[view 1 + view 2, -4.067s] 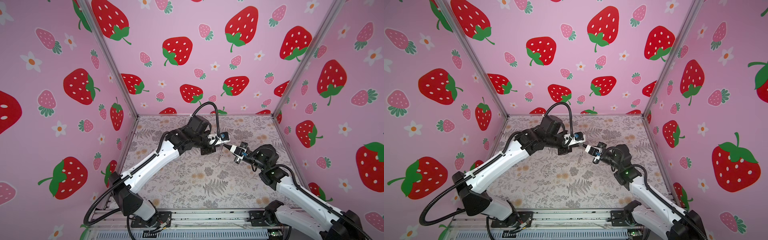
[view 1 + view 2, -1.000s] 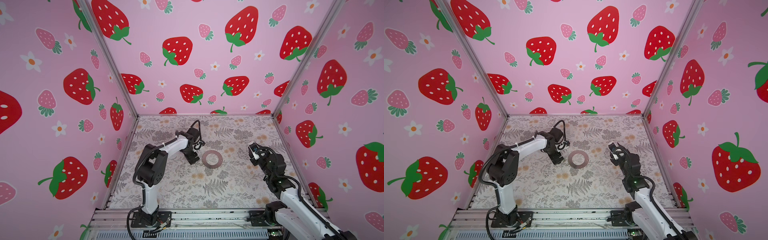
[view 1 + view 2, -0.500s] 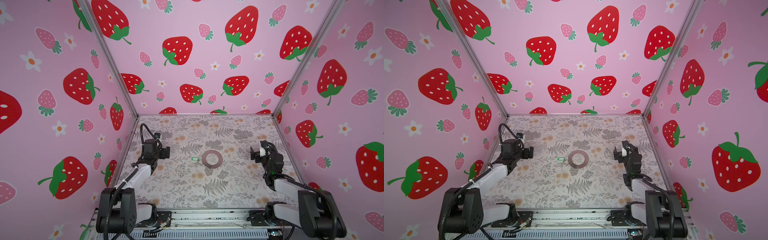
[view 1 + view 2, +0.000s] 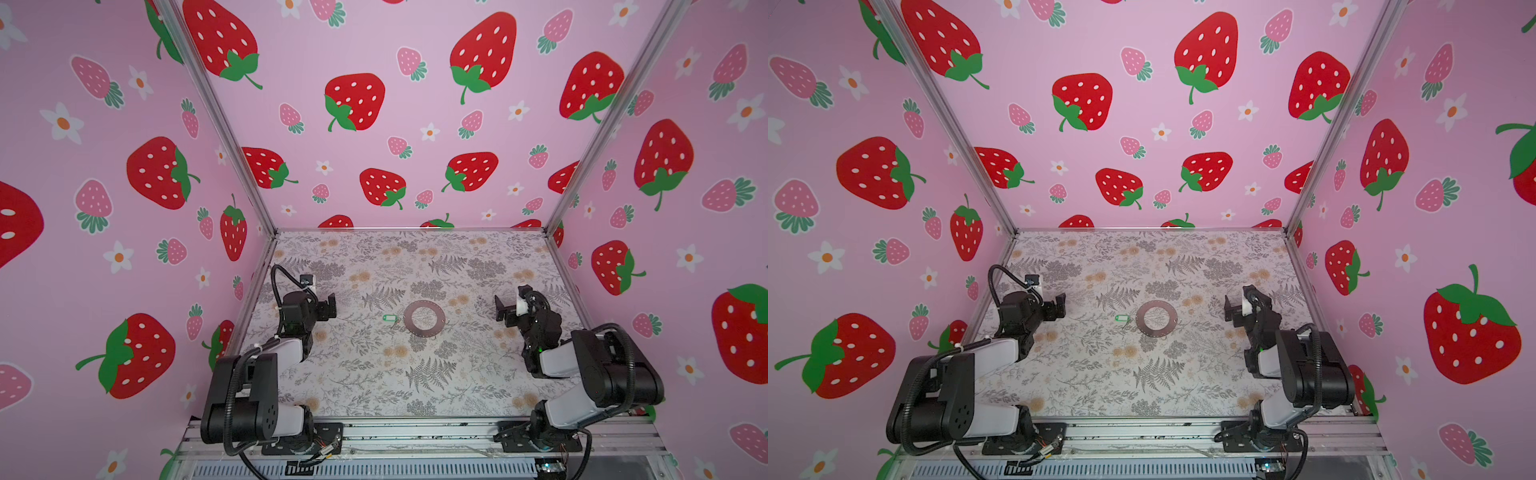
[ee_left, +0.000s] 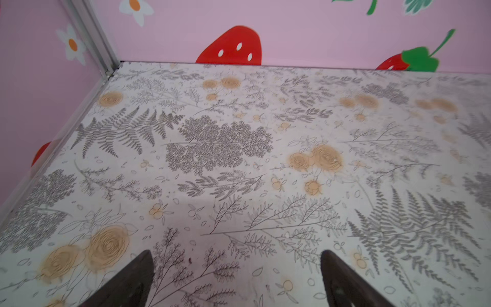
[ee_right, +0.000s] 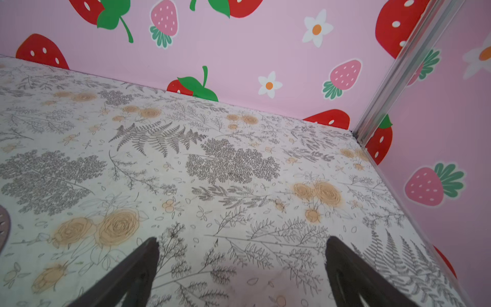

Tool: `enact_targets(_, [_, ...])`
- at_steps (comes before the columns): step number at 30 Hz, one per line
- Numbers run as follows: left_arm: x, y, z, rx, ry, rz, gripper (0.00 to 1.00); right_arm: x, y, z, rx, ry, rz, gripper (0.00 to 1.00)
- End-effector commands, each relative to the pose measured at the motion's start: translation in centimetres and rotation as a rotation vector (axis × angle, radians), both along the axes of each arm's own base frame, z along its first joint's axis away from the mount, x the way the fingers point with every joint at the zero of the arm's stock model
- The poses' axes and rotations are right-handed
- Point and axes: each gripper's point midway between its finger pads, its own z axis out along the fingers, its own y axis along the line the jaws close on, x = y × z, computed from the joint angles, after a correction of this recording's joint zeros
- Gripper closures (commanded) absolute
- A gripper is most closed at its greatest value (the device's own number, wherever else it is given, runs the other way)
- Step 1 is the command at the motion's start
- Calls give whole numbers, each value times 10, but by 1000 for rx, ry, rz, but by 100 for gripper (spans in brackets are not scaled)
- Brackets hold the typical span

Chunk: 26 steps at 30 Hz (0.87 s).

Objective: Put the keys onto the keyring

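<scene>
The keyring (image 4: 424,304) (image 4: 1156,304), a flat brownish-grey ring, lies on the floral mat at mid-table in both top views. The keys (image 4: 389,318) (image 4: 1122,318), a small green tag with a tiny dark key, lie at the ring's left edge; I cannot tell whether they are linked. My left gripper (image 4: 331,306) (image 4: 1061,307) is open and empty, well left of the tag. My right gripper (image 4: 500,308) (image 4: 1228,311) is open and empty, well right of the ring. The left wrist view has only bare mat between the left gripper's (image 5: 236,255) fingers. A sliver of keyring (image 6: 4,226) shows beside the open right gripper (image 6: 243,240).
Pink strawberry-print walls (image 4: 395,124) close the cell at the back and both sides. Both arms are folded back near the side walls. An aluminium rail (image 4: 415,436) runs along the front edge with the arm bases on it.
A second ago the left gripper was down beside the ring; it has pulled back to the left wall. The right arm has folded back. The green tag now lies uncovered at the ring.
</scene>
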Motion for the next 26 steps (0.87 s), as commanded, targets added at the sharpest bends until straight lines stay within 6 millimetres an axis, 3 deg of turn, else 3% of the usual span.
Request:
enact_targets(1, [13, -9, -2, -55, -74, -33, 1, 1, 5, 5, 10, -15, 19, 1])
enact_targets(6, [17, 1, -8, -9, -9, 42, 1, 1, 5, 5, 9, -16, 20, 1])
enact_targets(26, [17, 0, -9, 15, -2, 57, 1, 2, 4, 4, 11, -10, 15, 1])
